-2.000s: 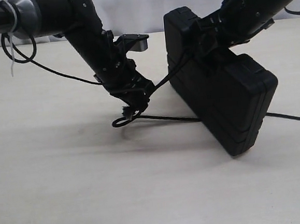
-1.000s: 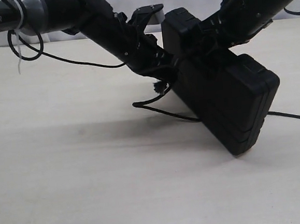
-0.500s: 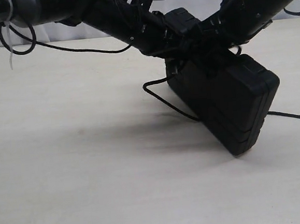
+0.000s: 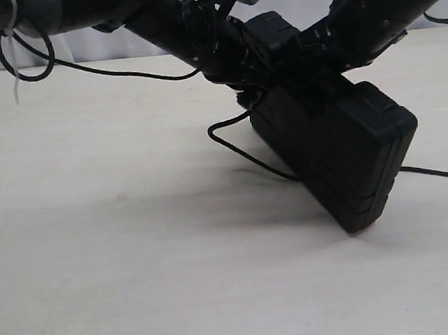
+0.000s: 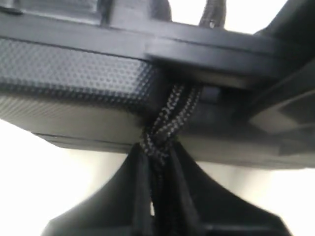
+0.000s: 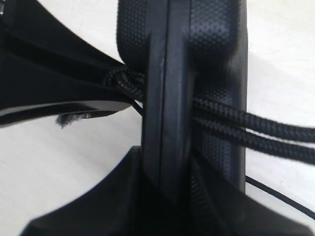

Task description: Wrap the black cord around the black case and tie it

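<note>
The black case (image 4: 339, 154) is held tilted at about 3 o'clock from the middle of the exterior view. Only its lower corner, at 5 o'clock, is rested on the pale surface (image 4: 140, 283). Its upper edge is clamped by the right gripper (image 6: 165, 162), whose fingers are seen pressed against both sides of the case's seam ridge in the right wrist view. The left gripper (image 5: 158, 162) is closed narrowly on the black cord (image 5: 172, 113); twisted strands of it are pinched between the fingers and led up against the case's edge. Both grippers are crowded together at the case's 11 o'clock corner. From there a slack loop of cord is hung out toward 9 o'clock and passed in under the case. Another stretch is laid on the surface toward 3 o'clock, out to the edge of the view. Two strands are drawn taut across the case's textured face in the right wrist view.
</note>
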Robot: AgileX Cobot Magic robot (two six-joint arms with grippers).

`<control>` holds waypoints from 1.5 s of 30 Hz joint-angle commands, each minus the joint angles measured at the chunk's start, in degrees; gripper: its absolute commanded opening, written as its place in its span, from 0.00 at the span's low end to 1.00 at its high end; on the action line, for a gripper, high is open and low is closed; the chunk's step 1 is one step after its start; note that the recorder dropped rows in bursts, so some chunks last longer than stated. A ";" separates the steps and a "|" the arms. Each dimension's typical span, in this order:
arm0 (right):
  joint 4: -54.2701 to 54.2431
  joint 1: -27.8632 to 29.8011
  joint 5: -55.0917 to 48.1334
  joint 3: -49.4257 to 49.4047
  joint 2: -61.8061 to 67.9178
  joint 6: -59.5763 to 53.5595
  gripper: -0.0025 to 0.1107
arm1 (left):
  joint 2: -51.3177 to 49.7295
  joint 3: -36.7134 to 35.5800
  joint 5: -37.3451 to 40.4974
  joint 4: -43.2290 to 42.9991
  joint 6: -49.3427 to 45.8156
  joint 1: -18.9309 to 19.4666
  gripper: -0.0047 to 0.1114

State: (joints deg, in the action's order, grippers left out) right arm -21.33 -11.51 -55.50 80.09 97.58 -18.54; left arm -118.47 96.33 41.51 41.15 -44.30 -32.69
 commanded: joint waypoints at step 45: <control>1.21 0.04 -3.98 -1.11 0.96 -0.22 0.06 | 4.05 0.46 7.30 -12.00 -9.91 -2.64 0.46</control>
State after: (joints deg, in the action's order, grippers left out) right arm -21.71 -11.50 -56.17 80.09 97.71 -18.46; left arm -114.55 96.69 47.12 29.90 -53.99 -35.39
